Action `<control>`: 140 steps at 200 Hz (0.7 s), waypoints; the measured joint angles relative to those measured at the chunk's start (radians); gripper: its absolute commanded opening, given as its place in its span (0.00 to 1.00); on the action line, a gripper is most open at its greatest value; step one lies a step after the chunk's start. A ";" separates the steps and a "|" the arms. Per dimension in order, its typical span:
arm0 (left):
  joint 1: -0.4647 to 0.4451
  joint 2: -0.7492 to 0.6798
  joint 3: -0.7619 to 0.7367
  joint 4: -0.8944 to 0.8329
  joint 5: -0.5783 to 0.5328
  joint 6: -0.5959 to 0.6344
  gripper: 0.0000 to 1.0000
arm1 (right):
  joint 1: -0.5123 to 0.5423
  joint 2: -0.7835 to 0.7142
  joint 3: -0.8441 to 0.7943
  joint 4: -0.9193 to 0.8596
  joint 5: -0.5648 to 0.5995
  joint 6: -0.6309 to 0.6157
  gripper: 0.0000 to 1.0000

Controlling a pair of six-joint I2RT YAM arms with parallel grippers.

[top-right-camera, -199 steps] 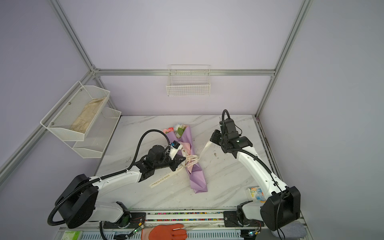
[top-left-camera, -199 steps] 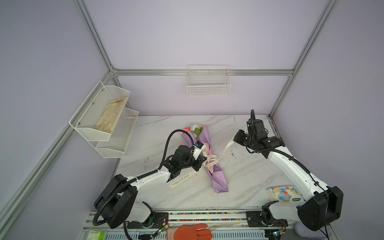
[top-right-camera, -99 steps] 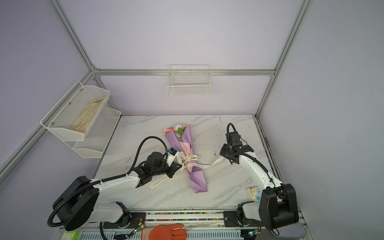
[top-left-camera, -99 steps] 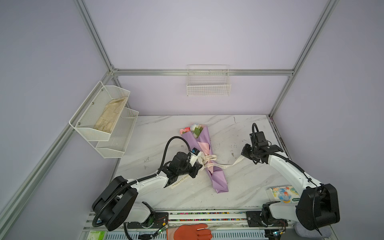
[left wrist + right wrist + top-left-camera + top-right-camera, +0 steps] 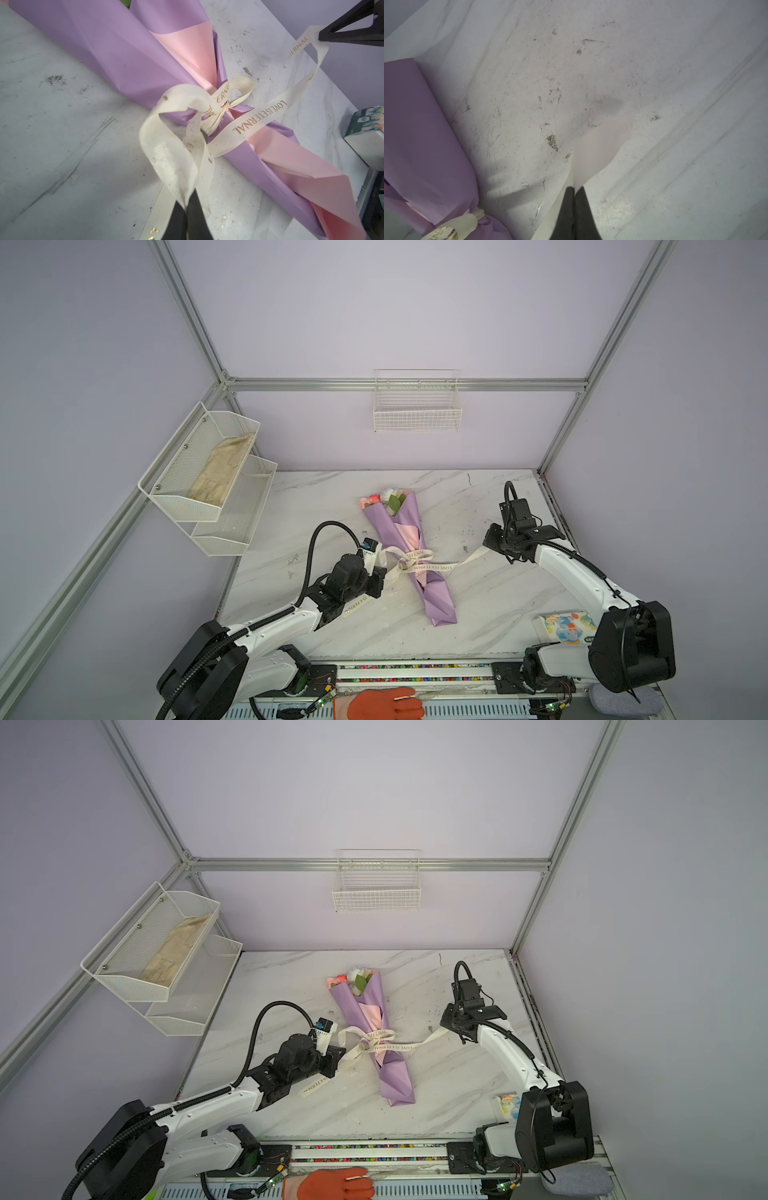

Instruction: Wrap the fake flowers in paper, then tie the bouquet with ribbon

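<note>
Left gripper (image 5: 187,205) first: jaws pressed right together, a fold of the cream ribbon (image 5: 259,116) pinched between the black fingers. The right gripper (image 5: 574,191) matches it, jaws fully closed on the ribbon's plain tail end.

The bouquet (image 5: 405,526) lies flat in the middle of the marble tabletop (image 5: 332,497). The fake flowers (image 5: 384,499) point to the far side and the folded lilac foot points near and a little right. The ribbon crosses its narrow waist, with the left gripper just to the left of the wrap and the right gripper well out to the right.

Only the top views show the blooms (pink, coral, white and a green leaf peeking out of the paper) and both arms together. They also show a loose lettered ribbon tail lying on the marble under the left arm.

The left wrist view gives the detail. There is a knot cinched around the waist with loops standing up, gold lettering reading LOVE IS ETERNAL, and the pink inner face of the paper. Beyond the bouquet the right gripper's tip nips the ribbon, and a tissue pack (image 5: 365,133) sits at the table's edge.

The right wrist view offers less: scuffed marble, the lilac side of the wrap, and a corner of the knot.
</note>
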State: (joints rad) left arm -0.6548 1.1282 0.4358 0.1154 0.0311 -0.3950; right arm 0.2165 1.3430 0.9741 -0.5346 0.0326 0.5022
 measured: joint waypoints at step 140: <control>0.000 -0.116 -0.017 -0.247 -0.153 0.015 0.54 | 0.000 -0.001 -0.003 0.009 -0.059 -0.030 0.00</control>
State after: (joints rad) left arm -0.6548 1.0126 0.4191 -0.1318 -0.1223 -0.3798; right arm 0.2165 1.3422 0.9714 -0.5255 -0.0261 0.4725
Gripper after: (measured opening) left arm 0.539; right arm 0.048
